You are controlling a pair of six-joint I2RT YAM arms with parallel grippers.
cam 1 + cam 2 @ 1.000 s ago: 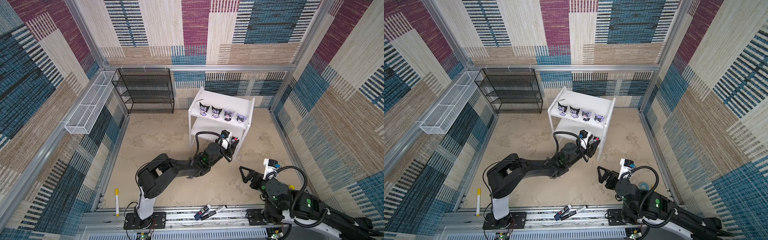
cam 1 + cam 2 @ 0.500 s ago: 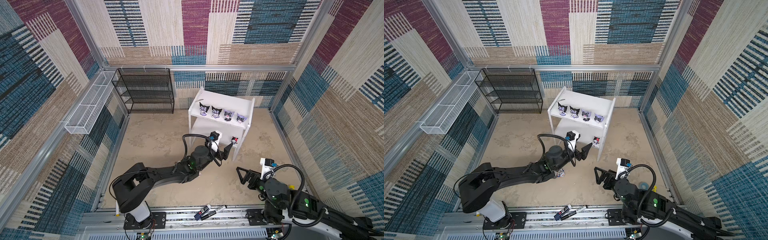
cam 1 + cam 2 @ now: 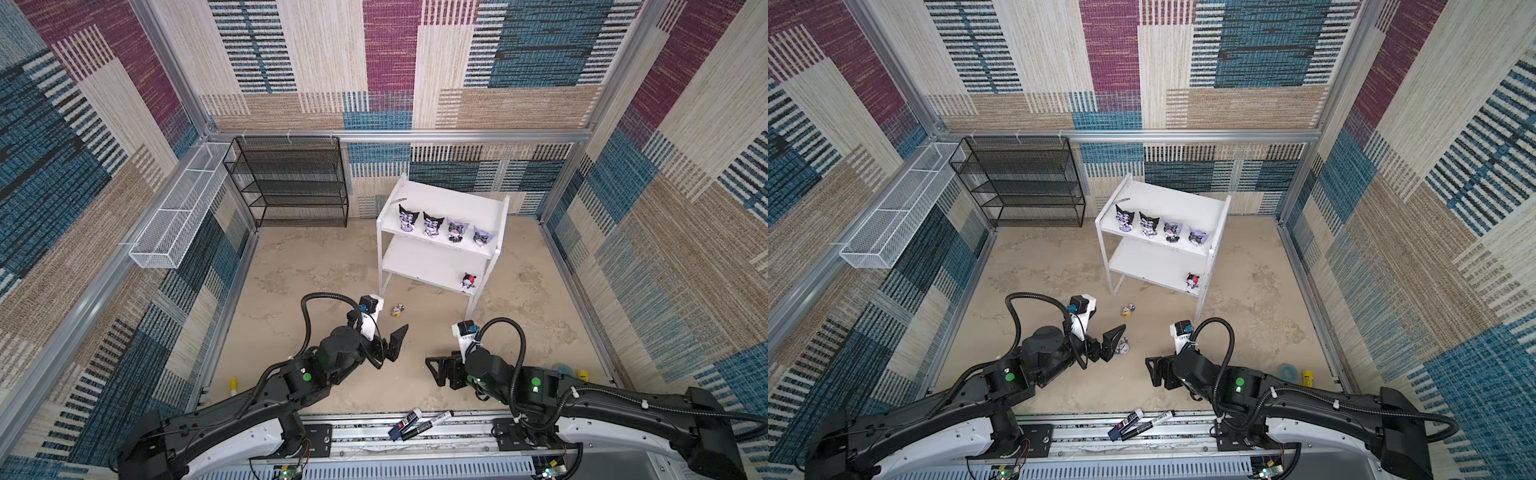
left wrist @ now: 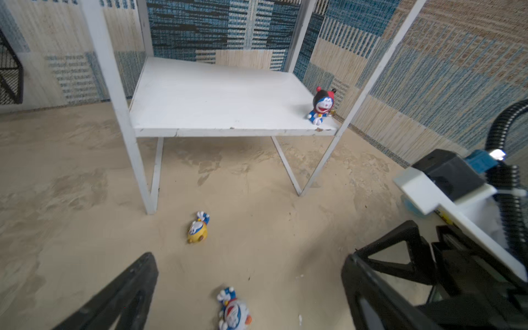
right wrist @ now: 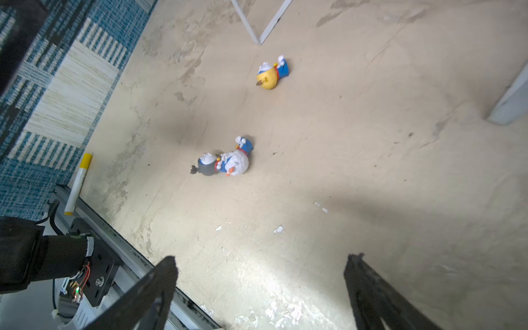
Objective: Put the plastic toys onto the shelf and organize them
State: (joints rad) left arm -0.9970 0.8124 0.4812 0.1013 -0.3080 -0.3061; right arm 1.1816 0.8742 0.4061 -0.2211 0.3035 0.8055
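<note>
Left gripper (image 4: 250,258) jaws wide open, gripping nothing, a fallen blue-white toy (image 4: 233,311) lying on the floor below them. Right gripper (image 5: 261,258) wide open, empty.

A tiered black wire-mesh rack (image 3: 291,183) stands at eleven o'clock of the floor, with a long white wire basket (image 3: 178,216) just beside it at ten. Two black-and-white marker pens (image 3: 419,424) lie touching at six on the front metal rail (image 3: 465,434). A yellow-capped white marker (image 3: 234,385) lies at seven, and a small yellow block (image 3: 584,375) sits at four near a pale blue disc (image 3: 561,369).
</note>
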